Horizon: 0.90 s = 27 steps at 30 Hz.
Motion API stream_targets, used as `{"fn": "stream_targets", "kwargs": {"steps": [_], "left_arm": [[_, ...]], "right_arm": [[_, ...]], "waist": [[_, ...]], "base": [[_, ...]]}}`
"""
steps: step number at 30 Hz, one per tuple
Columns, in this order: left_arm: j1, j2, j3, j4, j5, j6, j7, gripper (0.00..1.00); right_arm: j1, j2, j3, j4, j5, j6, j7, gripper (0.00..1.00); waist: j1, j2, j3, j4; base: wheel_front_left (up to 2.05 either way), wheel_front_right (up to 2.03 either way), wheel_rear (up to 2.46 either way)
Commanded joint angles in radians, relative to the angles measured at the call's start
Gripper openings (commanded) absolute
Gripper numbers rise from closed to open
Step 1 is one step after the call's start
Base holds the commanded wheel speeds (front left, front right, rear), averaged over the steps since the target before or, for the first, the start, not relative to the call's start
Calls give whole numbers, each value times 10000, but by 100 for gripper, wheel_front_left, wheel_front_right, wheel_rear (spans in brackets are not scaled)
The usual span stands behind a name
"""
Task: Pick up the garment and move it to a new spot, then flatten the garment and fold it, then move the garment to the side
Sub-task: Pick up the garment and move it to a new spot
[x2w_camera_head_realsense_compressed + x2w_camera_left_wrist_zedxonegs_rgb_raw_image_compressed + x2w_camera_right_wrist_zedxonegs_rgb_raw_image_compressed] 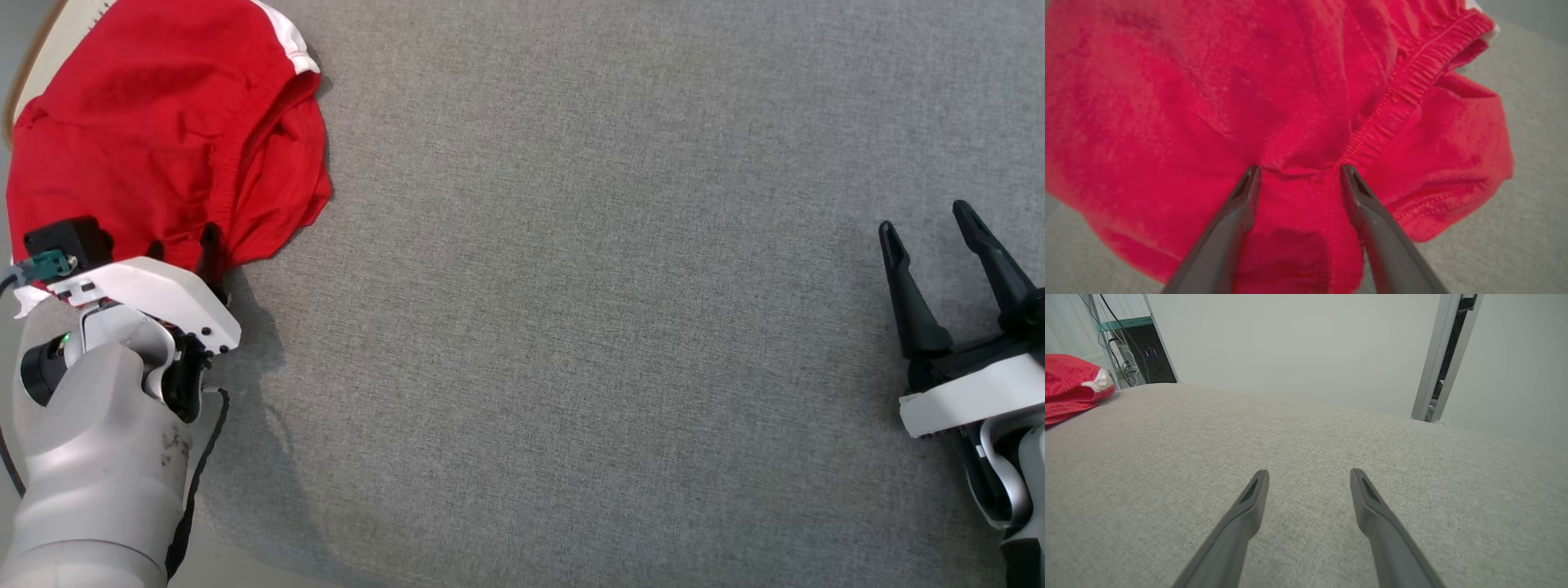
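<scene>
The garment is a red piece with a white-trimmed edge, lying bunched at the far left of the grey table. In the left wrist view the garment shows an elastic waistband, and my left gripper stands open with its tips pressed into the cloth at a fold by that band. From the head view the left gripper's fingers dip into the garment's near edge. My right gripper hovers open over bare table at the right, far from the garment, with nothing between its fingers.
The table's left edge runs close behind the garment, with part of the cloth over it. Beyond the far edge stand a metal post and a dark rack with cables.
</scene>
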<state>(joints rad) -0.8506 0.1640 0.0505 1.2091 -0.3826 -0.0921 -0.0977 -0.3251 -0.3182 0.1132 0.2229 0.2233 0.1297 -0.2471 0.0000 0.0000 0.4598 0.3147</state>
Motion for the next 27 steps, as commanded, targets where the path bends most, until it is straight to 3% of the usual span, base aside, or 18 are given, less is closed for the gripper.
{"fn": "stream_targets", "kwargs": {"steps": [1,3,4,5,6,19,23,27], "left_arm": [[-179,53,-16,87,-110,-46,56,100],[-268,56,-62,276,-139,-112,307,100],[-315,65,-59,340,-179,-133,357,73],[-350,101,-107,377,-133,-149,377,29],[-369,117,-120,403,-166,-196,332,0],[-152,369,-102,-293,-509,-377,-1531,0],[173,422,-13,-1313,-579,-373,-1676,0],[1117,294,290,-3493,-146,-255,-1682,0]], "right_arm": [[-101,-71,10,0,67,19,8,100],[-99,-88,32,-11,49,19,39,100],[-102,-98,35,-19,60,19,52,100],[-114,-108,41,-24,71,19,59,100],[-123,-113,42,-25,77,19,59,100],[183,104,-215,89,59,19,-51,100],[323,233,-332,134,3,19,-94,100],[670,413,-599,213,-62,19,-126,100]], "waist": [[0,0,68,-16],[0,0,126,-35],[0,0,146,-43],[0,0,158,-52],[0,0,162,-63],[0,0,-483,67],[0,0,-856,139],[0,0,-1458,308]], "base": [[0,0,0],[0,0,0],[0,0,0],[0,0,0],[0,0,0],[0,0,0],[0,0,0],[0,0,0]]}}
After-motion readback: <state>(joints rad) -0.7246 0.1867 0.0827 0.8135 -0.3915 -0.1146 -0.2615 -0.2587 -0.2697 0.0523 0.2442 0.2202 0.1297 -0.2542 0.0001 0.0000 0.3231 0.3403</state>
